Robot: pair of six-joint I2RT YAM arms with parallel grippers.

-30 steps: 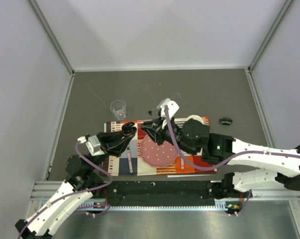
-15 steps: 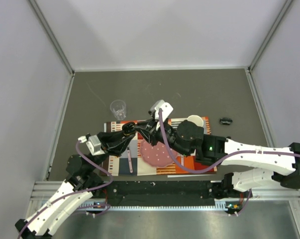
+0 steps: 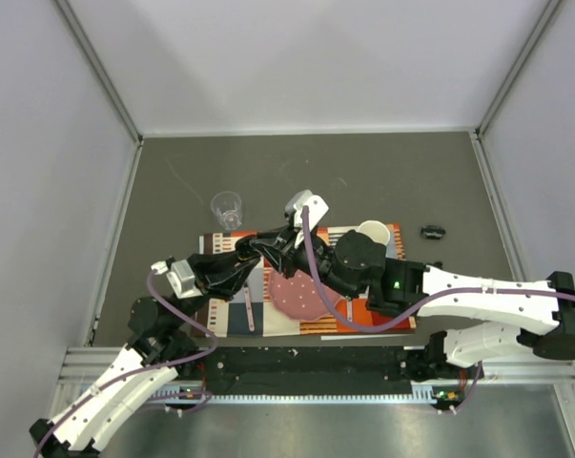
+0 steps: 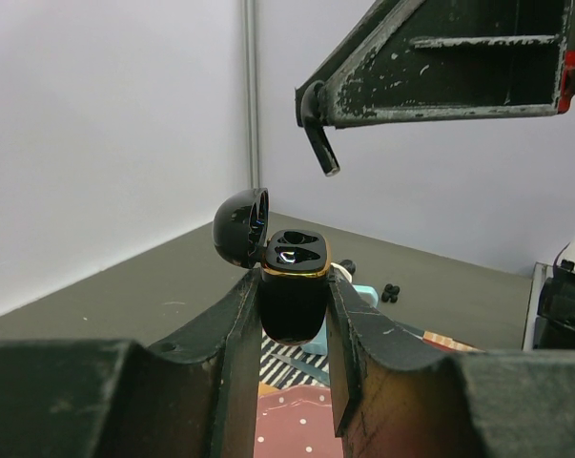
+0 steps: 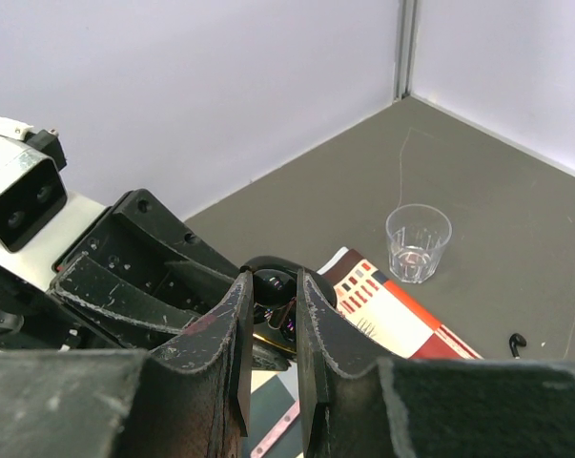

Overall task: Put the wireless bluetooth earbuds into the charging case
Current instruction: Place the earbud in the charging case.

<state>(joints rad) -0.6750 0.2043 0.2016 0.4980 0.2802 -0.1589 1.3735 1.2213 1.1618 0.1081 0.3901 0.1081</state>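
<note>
My left gripper (image 4: 294, 307) is shut on the black charging case (image 4: 294, 277) and holds it upright above the mat. Its lid (image 4: 239, 227) is swung open to the left. Both slots are empty. My right gripper (image 5: 273, 288) hangs just above the case (image 5: 273, 336), jaws nearly together. A small black earbud (image 4: 320, 143) sticks down from its fingertip. In the top view both grippers meet, left gripper (image 3: 249, 254) and right gripper (image 3: 264, 246), and the case is hidden there.
A patterned mat (image 3: 363, 315) carries a pink dotted plate (image 3: 301, 296) and a white cup (image 3: 373, 232). A clear glass (image 3: 227, 208) stands behind the mat's left end. A small black object (image 3: 432, 231) lies at the right. Tiny black bits (image 4: 390, 293) lie on the table.
My right gripper has moved slightly left from beside the case to just over it. My left gripper has stayed nearly still with the case.
</note>
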